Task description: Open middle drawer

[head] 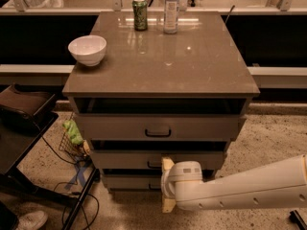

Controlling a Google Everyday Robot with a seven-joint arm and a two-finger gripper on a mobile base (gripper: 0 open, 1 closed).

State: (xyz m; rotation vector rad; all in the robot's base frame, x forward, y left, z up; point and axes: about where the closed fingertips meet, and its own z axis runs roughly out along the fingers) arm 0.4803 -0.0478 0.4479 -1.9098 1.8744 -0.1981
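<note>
Right now, in the camera view, you have the robot's cream-coloured gripper (167, 178) low in front of the grey-beige drawer cabinet (240, 128). Its white wrist and arm reach in from the lower right. You cannot tell from here whether the gripper is apart or closed, and it does not appear to be clamped on anything.

Your target is the middle drawer (122, 159), the wide shallow grey-beige front second from the top. It sits under the taller front with the larger black handle (158, 132) and above the narrow bottom front (127, 181). It looks shut, or close to it, set back beneath the front above.

What matters is its small black bar handle (154, 165). That handle lies just left of the gripper's upper end and slightly above the gripper's middle. Part of it is hidden behind the gripper. Its long axis runs level, side to side across the drawer front, while the gripper shows as an upright slab. My guess is you need a small shift left and a little up, then a pull straight out toward the camera.

On the brown stone-look top (192, 66) stand a white bowl (87, 49), a green can (140, 14) and a clear plastic bottle (171, 7), all well away from the work.
</note>
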